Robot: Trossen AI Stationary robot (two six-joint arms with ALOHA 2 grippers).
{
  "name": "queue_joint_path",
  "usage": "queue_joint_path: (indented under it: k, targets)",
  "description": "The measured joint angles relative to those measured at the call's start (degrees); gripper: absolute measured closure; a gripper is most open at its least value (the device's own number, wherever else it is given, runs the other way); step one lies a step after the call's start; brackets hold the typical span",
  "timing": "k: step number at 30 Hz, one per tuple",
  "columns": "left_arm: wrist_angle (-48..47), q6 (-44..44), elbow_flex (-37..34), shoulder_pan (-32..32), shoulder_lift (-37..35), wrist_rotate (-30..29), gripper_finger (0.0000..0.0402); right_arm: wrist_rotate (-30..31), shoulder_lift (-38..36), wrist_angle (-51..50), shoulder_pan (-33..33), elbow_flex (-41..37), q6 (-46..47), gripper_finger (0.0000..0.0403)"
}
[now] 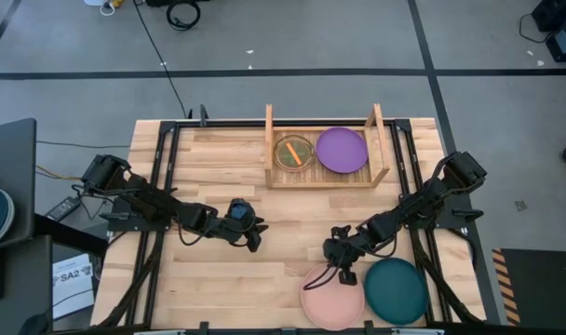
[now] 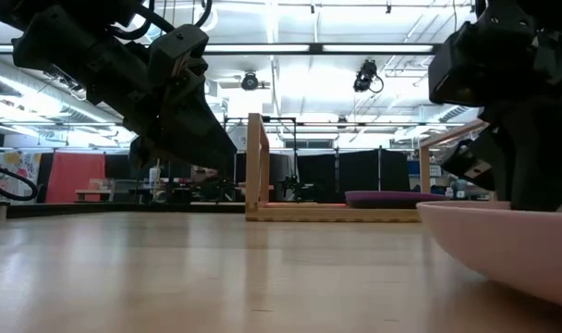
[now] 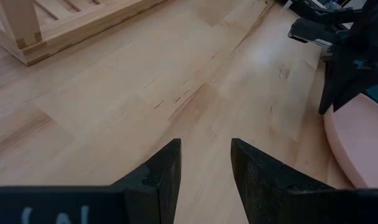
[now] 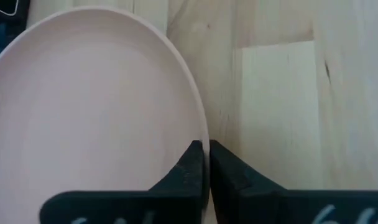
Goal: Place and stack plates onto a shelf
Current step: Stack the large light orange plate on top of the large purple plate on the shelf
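High view: the right pincer sits at the far rim of the round pink plastic plate, beside the round teal plastic plate at the pale plank bench's near edge. The left pincer hovers over bare planks. The light wooden slatted shelf holds a round purple plastic plate and a small translucent green plate.

Left wrist view: fingers parted, released.

Right wrist view: fingers clenched on the pink plate's rim.

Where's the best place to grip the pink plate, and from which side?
Take the pink plate by its thin raised rim on the edge facing the shelf, where the right gripper already sits. It lies flat, and the teal plate crowds its other side.
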Motion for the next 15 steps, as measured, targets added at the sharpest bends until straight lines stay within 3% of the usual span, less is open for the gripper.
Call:
queue_joint_path:
  k: [5, 15]
  targets:
    - [0.00, 0.00, 0.00, 0.02, 0.00, 0.00, 0.0255, 2.17, 0.01, 1.41, -0.02, -0.10, -0.56, 0.0373]
    - [0.00, 0.05, 0.00, 0.02, 0.00, 0.00, 0.0255, 3.28, -0.47, 7.37, -2.07, 0.07, -0.53, 0.0385]
